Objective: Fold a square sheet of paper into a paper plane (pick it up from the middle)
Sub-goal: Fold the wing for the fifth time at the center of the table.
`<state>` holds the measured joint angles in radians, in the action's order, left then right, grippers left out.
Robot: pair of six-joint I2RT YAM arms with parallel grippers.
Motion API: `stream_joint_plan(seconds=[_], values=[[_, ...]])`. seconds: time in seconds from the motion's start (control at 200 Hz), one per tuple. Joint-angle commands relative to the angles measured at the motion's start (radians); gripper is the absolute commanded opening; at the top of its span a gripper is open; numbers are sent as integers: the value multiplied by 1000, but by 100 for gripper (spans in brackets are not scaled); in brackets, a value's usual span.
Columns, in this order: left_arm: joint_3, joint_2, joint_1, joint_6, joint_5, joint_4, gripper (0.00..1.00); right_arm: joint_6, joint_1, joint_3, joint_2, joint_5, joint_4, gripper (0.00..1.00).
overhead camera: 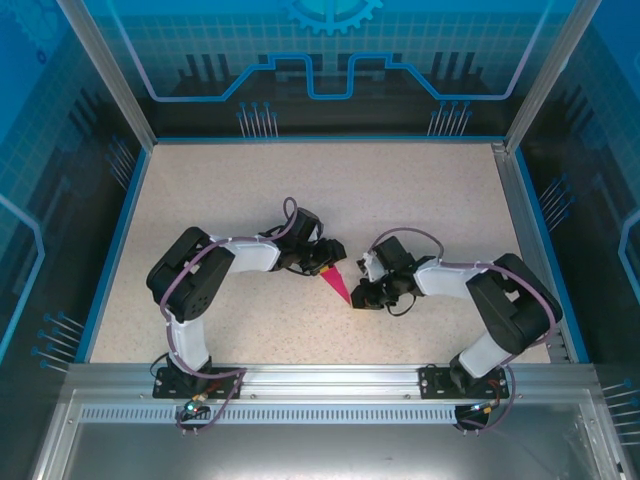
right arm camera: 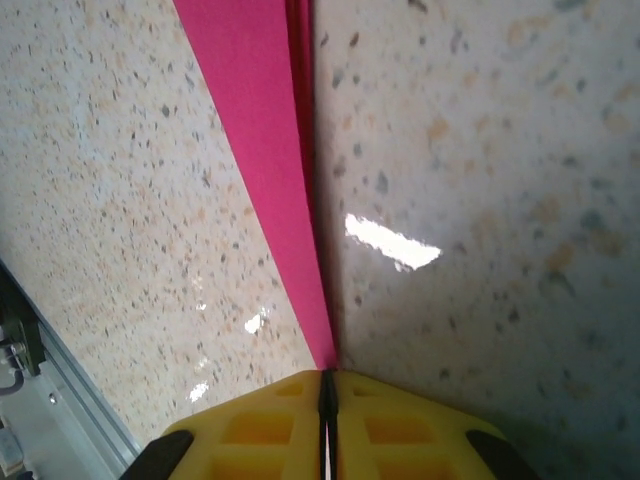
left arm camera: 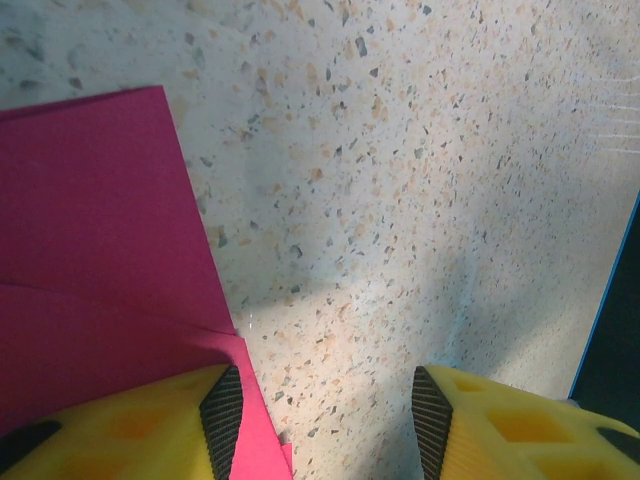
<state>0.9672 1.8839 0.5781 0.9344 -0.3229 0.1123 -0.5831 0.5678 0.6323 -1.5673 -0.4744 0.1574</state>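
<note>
A narrow, pointed, magenta-pink paper plane [overhead camera: 337, 285] lies flat near the middle of the speckled beige table [overhead camera: 250, 200], between the two black arms. Its wide end points toward the left arm and its sharp tip toward the right arm.

In the left wrist view the left jaws stand open. One yellow finger [left arm camera: 130, 430] with a black ribbed pad sits over the edge of the paper plane [left arm camera: 100, 250]. The other yellow finger [left arm camera: 520, 430] is over bare table, with a clear gap between the two. They hold nothing. A straight crease runs across the pink surface just ahead of the first finger, and a thin blue border [left arm camera: 612, 290] edges the table at the far right of that view.

In the right wrist view the right jaws are closed, the two yellow fingers [right arm camera: 260, 430] pressed together along a thin seam. The paper plane [right arm camera: 262, 150] tapers down the picture, one folded layer over another, and its tip runs straight into that seam, pinched there. A grey metal rail [right arm camera: 60, 400] shows at the lower left.
</note>
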Motion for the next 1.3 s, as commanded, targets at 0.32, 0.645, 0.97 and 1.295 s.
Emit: stream_joint_plan(seconds=[0.32,0.645,0.97,1.295], values=[[-14,61,-4,-42,17,-72,53,-90,0,174,-122,-61,-96,14],[-5,49,-2,-56,4,-68,54,-72,-5,126,-231,8,-57,11],[15,-70,-4,-105,-54,-40,59,-96,-3,86,-233,28,-69,8],[-65,-57,0,-92,-79,69,53,-112,-3,91,-241,24,-80,7]])
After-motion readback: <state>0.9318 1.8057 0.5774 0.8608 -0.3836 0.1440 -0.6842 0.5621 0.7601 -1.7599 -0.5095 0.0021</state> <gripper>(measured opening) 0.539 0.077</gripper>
